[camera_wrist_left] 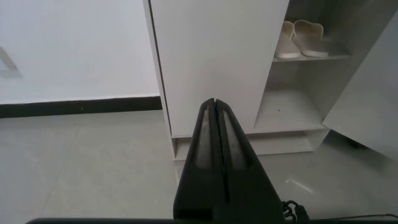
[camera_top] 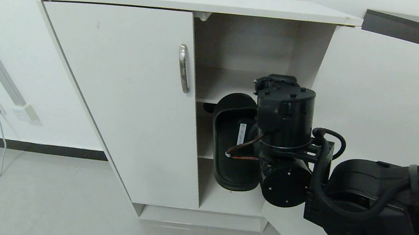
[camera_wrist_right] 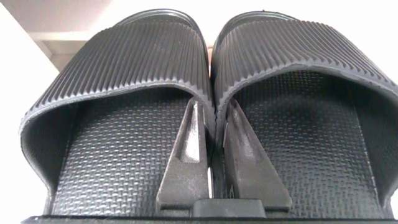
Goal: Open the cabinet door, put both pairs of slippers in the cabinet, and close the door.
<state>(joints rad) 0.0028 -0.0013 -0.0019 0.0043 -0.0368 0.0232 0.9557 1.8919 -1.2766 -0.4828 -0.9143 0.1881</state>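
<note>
Black slippers (camera_wrist_right: 137, 68), ribbed rubber straps over pebbled footbeds, sit side by side at the smooth white cabinet (camera_top: 198, 1) opening, adjoining inner walls pinched by the right gripper (camera_wrist_right: 213, 112). Left gripper (camera_wrist_left: 214, 102) tapers pressed together. Pale slippers (camera_wrist_left: 303, 37) lie on a shelf (camera_wrist_left: 336, 57).

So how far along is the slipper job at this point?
Done: the right door stands open and the white slippers sit on a shelf inside. In hand: the right claw grips the black slippers at the opening. Left: set them in, close the door.
</note>
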